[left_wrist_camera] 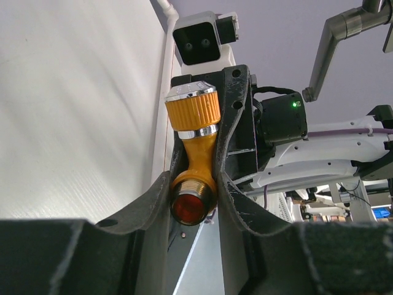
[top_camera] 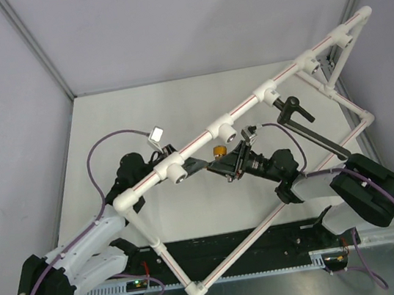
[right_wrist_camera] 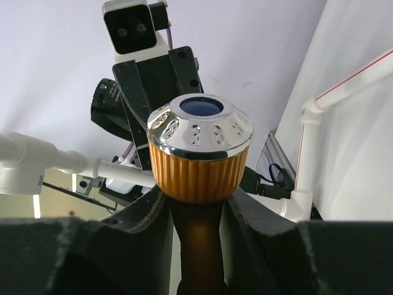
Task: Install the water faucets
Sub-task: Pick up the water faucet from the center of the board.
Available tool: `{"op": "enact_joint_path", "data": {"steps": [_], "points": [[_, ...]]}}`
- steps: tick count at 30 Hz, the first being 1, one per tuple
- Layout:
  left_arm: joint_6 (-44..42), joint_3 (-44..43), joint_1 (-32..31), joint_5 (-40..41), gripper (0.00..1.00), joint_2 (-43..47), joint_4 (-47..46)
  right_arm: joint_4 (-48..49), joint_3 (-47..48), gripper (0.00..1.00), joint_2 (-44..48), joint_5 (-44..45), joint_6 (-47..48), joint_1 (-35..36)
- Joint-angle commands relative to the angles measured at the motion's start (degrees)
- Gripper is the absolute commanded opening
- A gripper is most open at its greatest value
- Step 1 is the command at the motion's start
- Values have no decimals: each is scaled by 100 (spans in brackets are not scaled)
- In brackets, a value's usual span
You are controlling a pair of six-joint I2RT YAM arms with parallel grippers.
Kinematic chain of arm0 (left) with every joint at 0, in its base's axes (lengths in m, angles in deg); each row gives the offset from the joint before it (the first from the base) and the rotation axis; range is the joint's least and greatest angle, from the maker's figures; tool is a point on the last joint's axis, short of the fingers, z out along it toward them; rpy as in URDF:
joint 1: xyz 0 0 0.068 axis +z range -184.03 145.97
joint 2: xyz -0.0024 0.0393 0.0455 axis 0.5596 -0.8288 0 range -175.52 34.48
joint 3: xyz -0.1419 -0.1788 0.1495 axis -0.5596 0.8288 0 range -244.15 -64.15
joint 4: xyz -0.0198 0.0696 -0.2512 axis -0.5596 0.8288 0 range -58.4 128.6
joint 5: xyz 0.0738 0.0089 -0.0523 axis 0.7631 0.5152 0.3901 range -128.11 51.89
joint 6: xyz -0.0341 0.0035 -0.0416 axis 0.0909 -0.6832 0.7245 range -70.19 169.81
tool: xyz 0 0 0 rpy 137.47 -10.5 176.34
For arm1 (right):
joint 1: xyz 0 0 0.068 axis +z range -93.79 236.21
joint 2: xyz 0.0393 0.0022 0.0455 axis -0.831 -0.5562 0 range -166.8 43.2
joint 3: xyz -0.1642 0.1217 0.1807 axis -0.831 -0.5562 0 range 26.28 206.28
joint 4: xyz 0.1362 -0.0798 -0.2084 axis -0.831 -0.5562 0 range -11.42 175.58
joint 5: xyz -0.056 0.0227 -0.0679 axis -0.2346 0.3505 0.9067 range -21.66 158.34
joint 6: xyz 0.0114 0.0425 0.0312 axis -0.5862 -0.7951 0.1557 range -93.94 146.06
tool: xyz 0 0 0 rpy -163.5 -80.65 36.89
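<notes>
White-black arms (top_camera: 86,247), purple cables (top_camera: 117,133)

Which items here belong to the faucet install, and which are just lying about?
Job:
- orange-brass tap, gripped by left end effector and right end effector
- black tap
- white pipe frame, which takes the taps

Not the job:
- purple cable
- black base plate
</notes>
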Motion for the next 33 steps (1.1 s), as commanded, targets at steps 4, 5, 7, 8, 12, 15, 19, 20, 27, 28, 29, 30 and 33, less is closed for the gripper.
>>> {"op": "enact_joint_path", "data": {"steps": [4, 5, 7, 8, 12, 15, 19, 20, 27, 28, 29, 30, 33], "points": [[-175, -109, -135, -60, 0, -61, -174, 837, 222, 30, -55, -79, 30, 43], [-177, -96, -132, -63, 0, -62, -170, 854, 223, 29, -60, -86, 29, 47], [-184, -75, -136, -58, 0, -63, -181, 880, 220, 25, -52, -96, 39, 44], [-185, -70, -137, -53, 0, -63, -183, 885, 218, 22, -50, -108, 47, 43], [-186, -89, -133, -42, 5, -91, -181, 889, 216, 3, -57, -166, 59, 45], [-200, -131, -100, -59, 31, -128, -188, 889, 192, 0, -49, -222, 84, 48], [-174, -159, 188, -196, 66, -158, -216, 883, 5, 0, 82, -195, 133, 44], [-163, -165, 275, -245, 74, -146, -218, 877, -57, 0, 127, -184, 151, 42], [-137, -224, 970, -535, 99, 22, -213, 409, -468, 0, 679, -61, 510, 47], [-135, -210, 1045, -555, 99, 36, -208, 152, -508, 0, 838, -46, 678, 61], [-135, -195, 1135, -561, 99, 57, -201, -336, -529, 0, 979, -35, 836, 91], [-139, -174, 1206, -564, 100, 89, -201, -831, -526, 0, 1234, 2, 1162, 145], [-215, -172, 1397, -539, 100, 134, -81, -3370, -344, 0, 2227, 942, 2544, 757]]}}
